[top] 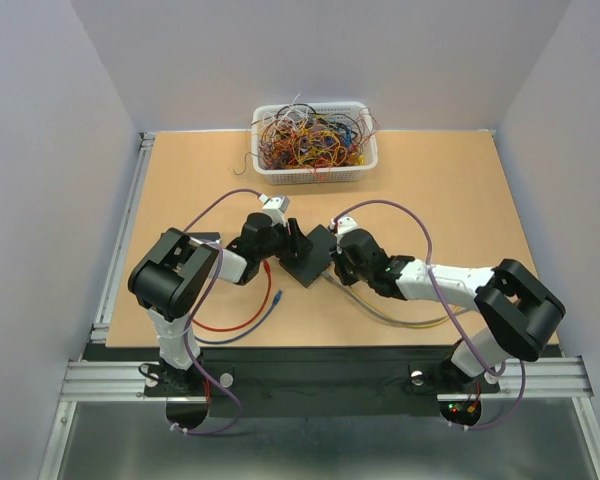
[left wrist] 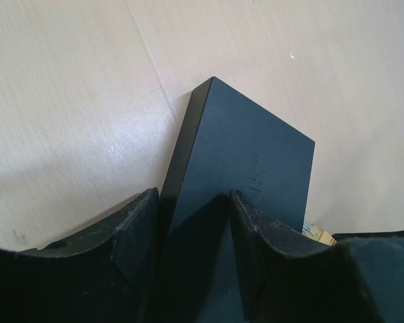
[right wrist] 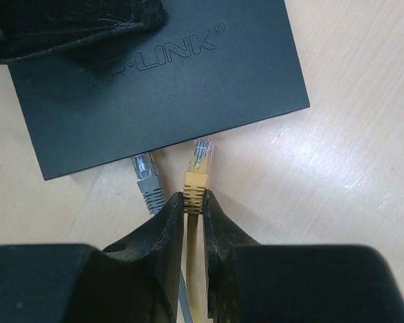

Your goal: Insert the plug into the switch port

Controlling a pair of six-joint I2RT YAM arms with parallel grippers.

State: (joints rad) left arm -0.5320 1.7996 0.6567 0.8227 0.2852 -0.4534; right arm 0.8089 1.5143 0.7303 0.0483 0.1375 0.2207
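Observation:
The flat black switch box (top: 310, 262) lies at mid-table; it also shows in the left wrist view (left wrist: 249, 161) and, marked TP-LINK, in the right wrist view (right wrist: 155, 81). My left gripper (top: 292, 240) (left wrist: 194, 202) is shut on its far edge. My right gripper (top: 338, 264) (right wrist: 194, 196) is shut on the yellow plug (right wrist: 196, 176), whose clear tip is at the box's near edge. The port openings on that edge are hidden from all views. A grey plug (right wrist: 146, 178) lies just left of the yellow one, its tip also at the edge.
A white basket (top: 315, 172) of tangled wires stands at the back centre. Red (top: 230, 326) and blue (top: 268, 308) cables lie near the left arm. Grey and yellow cables (top: 400, 320) trail along the table under the right arm.

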